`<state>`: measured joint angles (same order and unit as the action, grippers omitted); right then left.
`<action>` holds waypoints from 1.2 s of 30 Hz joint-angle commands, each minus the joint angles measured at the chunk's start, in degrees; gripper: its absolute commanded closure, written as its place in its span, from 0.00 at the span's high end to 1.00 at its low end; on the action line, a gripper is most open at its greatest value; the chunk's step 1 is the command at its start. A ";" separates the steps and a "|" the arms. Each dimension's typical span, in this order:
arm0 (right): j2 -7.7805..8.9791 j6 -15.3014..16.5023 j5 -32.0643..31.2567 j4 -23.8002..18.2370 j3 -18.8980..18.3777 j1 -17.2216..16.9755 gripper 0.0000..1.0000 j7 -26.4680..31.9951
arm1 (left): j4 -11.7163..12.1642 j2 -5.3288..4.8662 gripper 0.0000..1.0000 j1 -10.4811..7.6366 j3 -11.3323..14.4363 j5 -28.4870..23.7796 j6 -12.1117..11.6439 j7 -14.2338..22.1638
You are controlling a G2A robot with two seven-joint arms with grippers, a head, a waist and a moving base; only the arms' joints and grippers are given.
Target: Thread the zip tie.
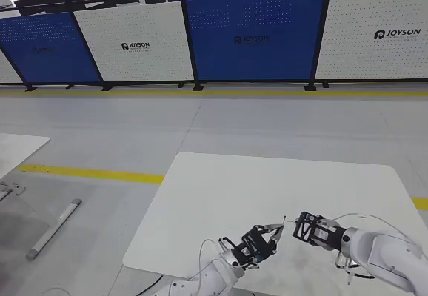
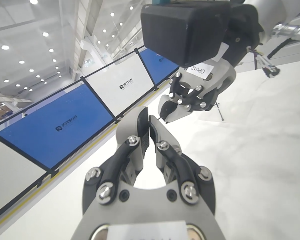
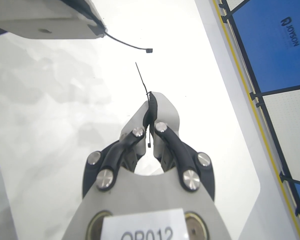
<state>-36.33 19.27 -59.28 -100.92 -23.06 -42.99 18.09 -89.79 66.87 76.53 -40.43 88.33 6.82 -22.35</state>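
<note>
Desk (image 1: 288, 177) in the top view is white, with a yellow line (image 1: 88, 173) on the floor to its left and blue and white panels (image 1: 255, 37) along the far side. By the desk's near edge the left gripper (image 1: 275, 234) and the right gripper (image 1: 298, 221) face each other, tips close but apart. Between them the zip tie (image 1: 283, 220) shows as a thin dark line. How the jaws stand cannot be told from up here.

Left wrist view: the left gripper (image 2: 149, 121) has its jaws pressed together, the pads meeting with no gap. Just beyond it is the right gripper (image 2: 165, 116), also narrow at the tip. A short dark bit of zip tie (image 2: 161, 118) pokes out of it toward the left jaws. What the left jaws hold is hidden here.

Right wrist view tells more. The right gripper (image 3: 150, 97) is clamped on a thin black strip of zip tie running between its pads, and the pointed tip (image 3: 139, 72) sticks out past the jaws. The left gripper (image 3: 101, 32) pinches a curved strip (image 3: 122, 42) that ends in the small square head (image 3: 148, 50). Tip and head are near but apart, the tip not in the head, both over the desk (image 3: 165, 13). Whether the two strips are one tie cannot be told.
</note>
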 commanded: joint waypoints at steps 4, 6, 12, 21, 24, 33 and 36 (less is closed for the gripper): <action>-0.16 0.21 -0.49 -0.01 -1.49 -1.28 0.00 -0.11 | -0.71 -0.50 0.00 0.53 -1.40 0.23 -3.36 0.31; -0.24 0.21 -0.49 0.05 -2.14 -1.77 0.00 -0.17 | -1.08 -0.59 0.00 0.84 -1.76 0.48 -3.60 0.59; -0.49 0.21 -1.03 -0.28 -3.25 -2.92 0.00 0.34 | -1.52 -0.66 0.00 1.35 -2.34 0.87 -4.30 0.69; -0.74 0.21 -1.71 -0.72 -4.29 -3.89 0.00 0.67 | -1.53 -0.40 0.00 1.53 -2.24 1.54 -4.61 0.78; -0.80 0.21 -1.79 -0.72 -4.68 -4.19 0.00 0.74 | -1.46 -0.31 0.00 1.50 -2.22 1.63 -4.52 0.82; -0.86 0.21 -2.21 -0.87 -5.39 -4.97 0.00 0.82 | -1.40 -0.19 0.00 1.38 -2.02 1.63 -3.14 0.76; -0.83 0.21 -2.20 -0.82 -5.64 -5.19 0.00 0.63 | -1.39 -0.18 0.00 1.46 -2.08 1.63 -2.95 0.63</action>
<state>-37.18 19.48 -61.50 -101.75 -28.60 -48.09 18.80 -91.19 66.69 77.96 -42.48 89.96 3.82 -21.69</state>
